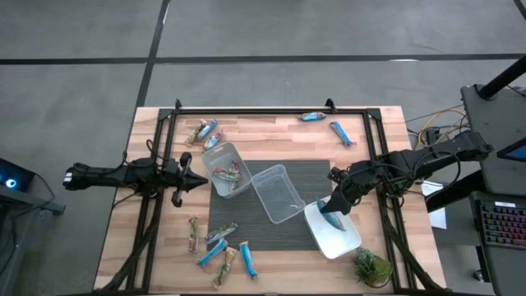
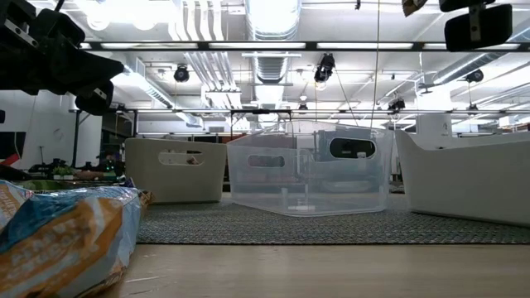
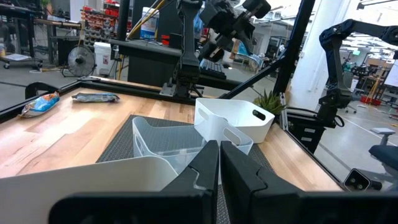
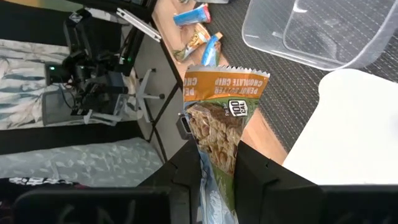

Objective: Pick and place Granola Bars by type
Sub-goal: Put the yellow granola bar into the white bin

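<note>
Granola bars lie in three loose groups: three near the far left edge (image 1: 205, 133), two near the far edge (image 1: 327, 125), and several near the near left edge (image 1: 218, 249). More lie inside the left tub (image 1: 228, 170). My right gripper (image 1: 333, 207) hovers over the white tub (image 1: 337, 238), shut on a tan-and-green bar (image 4: 219, 118). My left gripper (image 1: 196, 182) is shut, holds nothing, and waits beside the left tub, its fingers (image 3: 219, 163) pointing toward the tubs. My right gripper pinches the bar between its two fingers (image 4: 186, 174) at the bar's lower part (image 4: 214, 158), coming from above at a slant. The bar's crimped tan end (image 4: 227, 84) sticks out free beyond the fingertips. It is lifted clear, above the white tub's far rim.
A clear tub (image 1: 279, 193) stands between the left tub and the white one on a dark mat (image 1: 308, 173). A small green plant (image 1: 371, 267) sits at the near right corner. A black frame (image 1: 246, 110) runs along the far and side edges. One bar lies close before the low camera (image 2: 66, 232).
</note>
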`<state>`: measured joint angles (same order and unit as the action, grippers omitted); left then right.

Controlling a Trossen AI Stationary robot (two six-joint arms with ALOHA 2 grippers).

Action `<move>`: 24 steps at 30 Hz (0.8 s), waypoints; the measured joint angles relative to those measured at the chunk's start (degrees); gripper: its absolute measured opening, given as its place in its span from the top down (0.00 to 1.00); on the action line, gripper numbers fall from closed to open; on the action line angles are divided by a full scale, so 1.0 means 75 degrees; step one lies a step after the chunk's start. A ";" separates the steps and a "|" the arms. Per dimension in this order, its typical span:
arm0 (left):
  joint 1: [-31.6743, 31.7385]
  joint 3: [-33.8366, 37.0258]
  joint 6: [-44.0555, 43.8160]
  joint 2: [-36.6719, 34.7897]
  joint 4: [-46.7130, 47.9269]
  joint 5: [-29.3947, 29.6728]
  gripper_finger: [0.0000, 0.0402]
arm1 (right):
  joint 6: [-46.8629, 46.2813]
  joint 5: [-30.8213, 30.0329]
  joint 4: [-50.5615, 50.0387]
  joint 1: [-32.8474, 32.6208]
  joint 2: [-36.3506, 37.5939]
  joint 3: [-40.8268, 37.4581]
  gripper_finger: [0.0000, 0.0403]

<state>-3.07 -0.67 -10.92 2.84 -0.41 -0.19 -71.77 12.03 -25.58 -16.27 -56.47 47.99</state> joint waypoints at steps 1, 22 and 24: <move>0.0000 0.0001 0.0000 -0.0001 0.0001 0.0000 1.00 | 0.0000 0.0000 0.0005 0.0000 0.0000 0.0000 0.85; 0.0000 0.0001 0.0000 -0.0001 0.0001 0.0000 1.00 | 0.0054 0.0003 0.0787 0.0006 0.0003 -0.0015 0.85; -0.0001 -0.0001 0.0000 -0.0001 0.0000 0.0000 1.00 | 0.0055 0.0005 0.0830 0.0006 0.0003 -0.0015 0.85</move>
<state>-3.08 -0.68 -10.92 2.83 -0.41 -0.19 -71.35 12.07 -19.35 -16.23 -56.45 47.88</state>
